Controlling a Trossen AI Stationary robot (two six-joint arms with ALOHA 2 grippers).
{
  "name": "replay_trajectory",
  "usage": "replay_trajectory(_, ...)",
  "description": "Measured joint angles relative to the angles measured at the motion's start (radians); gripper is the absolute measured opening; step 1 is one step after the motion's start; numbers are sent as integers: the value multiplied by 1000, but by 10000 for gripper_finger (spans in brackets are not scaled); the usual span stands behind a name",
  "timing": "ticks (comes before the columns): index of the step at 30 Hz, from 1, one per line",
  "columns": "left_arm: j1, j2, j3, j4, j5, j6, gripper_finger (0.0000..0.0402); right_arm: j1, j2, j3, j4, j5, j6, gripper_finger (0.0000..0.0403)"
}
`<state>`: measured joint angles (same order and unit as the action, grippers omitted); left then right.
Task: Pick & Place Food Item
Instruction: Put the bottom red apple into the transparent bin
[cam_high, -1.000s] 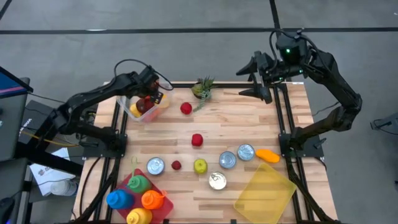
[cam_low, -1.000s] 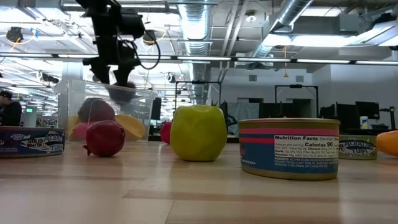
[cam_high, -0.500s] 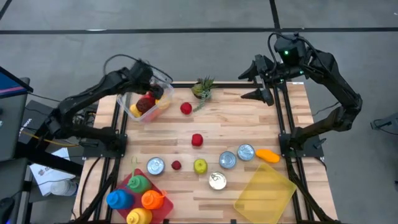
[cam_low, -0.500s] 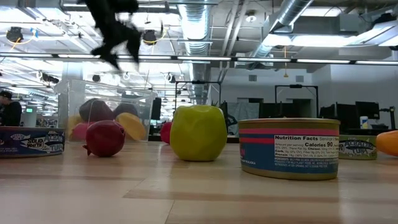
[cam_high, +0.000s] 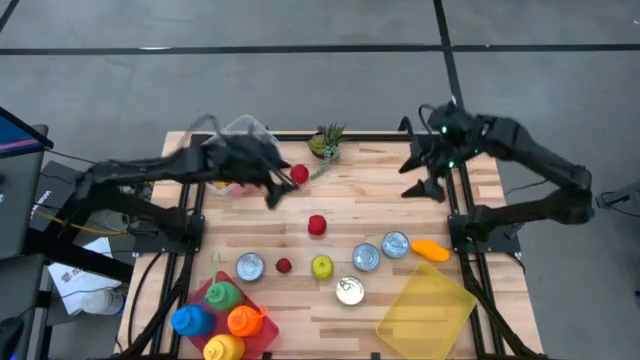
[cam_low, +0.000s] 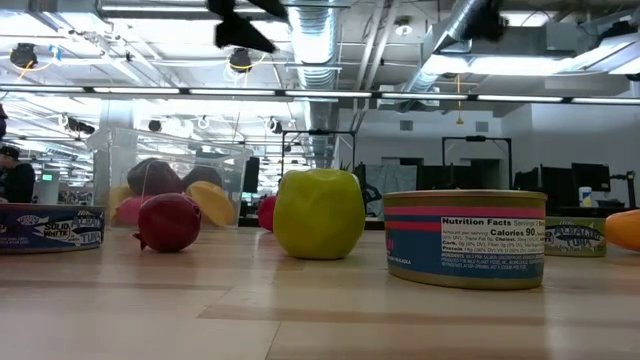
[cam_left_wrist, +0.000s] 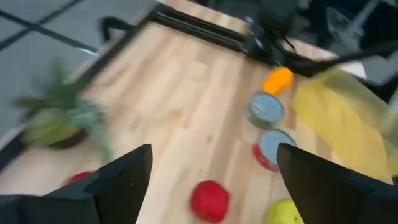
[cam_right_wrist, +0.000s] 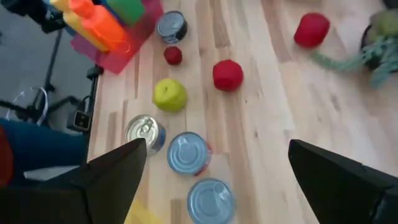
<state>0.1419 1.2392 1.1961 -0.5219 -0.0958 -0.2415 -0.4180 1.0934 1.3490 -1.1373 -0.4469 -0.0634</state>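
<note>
Several food pieces already lay in the clear container (cam_high: 235, 150) at the desk's far left corner, so part of the sorting looked done. The left gripper (cam_high: 272, 180) hung just off that container, toward the desk's middle, its fingers spread and holding nothing. The right gripper (cam_high: 428, 172) hovered near the far right edge, likewise spread and empty.

Plenty appeared left to move. A red fruit (cam_high: 299, 174) sat near the far edge beside the small potted plant (cam_high: 325, 143), another red piece (cam_high: 317, 225) lay at the desk's middle, and a small dark red fruit (cam_high: 284, 265) and a green apple (cam_high: 322, 266) rested toward the near edge. An orange item (cam_high: 430, 249) lay by the right edge. Judging by its position, the left arm seemed between picks, with the red piece at the desk's middle the likeliest candidate.

The desk (cam_high: 380, 190) was pale wood planking on a black frame. Tins (cam_high: 366, 256) clustered in the near half, coloured bottles in a pink tray (cam_high: 221, 310) filled the near left corner, and a yellow translucent lid (cam_high: 425, 310) lay at the near right corner. Beyond was an open office with exposed ducts and strip lights; a person (cam_low: 14, 175) showed far off.
</note>
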Motion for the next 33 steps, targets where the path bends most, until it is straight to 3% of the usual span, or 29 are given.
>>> replay_trajectory(6, -81, 222, 0, 146, 19, 50, 337, 28, -126, -344, 230, 33, 126, 383)
replay_trajectory(14, -88, 405, 0, 154, 25, 158, 337, 64, -185, -580, 354, 65, 192, 383)
replay_trajectory(21, -68, 500, -1, 140, 105, 179, 337, 78, -182, -614, 392, 79, 198, 383)
replay_trajectory(33, -63, 615, -1, 140, 112, 201, 337, 78, -184, -614, 427, 82, 196, 383)
